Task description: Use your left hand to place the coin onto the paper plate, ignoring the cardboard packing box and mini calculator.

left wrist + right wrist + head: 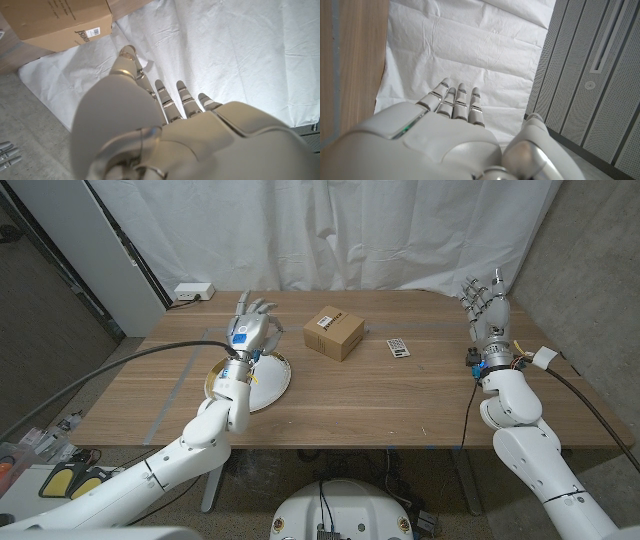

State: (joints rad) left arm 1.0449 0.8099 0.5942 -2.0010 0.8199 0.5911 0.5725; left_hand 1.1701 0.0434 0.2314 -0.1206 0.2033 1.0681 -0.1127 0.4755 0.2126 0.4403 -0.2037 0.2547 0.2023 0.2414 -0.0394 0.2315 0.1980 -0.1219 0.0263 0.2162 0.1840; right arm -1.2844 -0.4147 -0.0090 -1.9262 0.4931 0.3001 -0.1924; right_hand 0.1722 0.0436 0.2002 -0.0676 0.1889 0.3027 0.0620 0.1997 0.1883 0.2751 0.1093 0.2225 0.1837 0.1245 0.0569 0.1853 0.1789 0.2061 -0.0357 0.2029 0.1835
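Left hand hangs over the paper plate, thumb and index finger pinched together, holding nothing we can see. Coin: can't spot it on the counter. We find it 1st, then pinch gently.

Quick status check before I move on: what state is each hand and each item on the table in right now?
left hand: raised above the plate, thumb and index finger pinched together, nothing seen in it
right hand: raised at the table's right edge, fingers apart, empty
paper plate: on the table, partly hidden by the left arm
coin: cannot be made out
cardboard packing box: closed, standing on the table
mini calculator: lying flat beside the box
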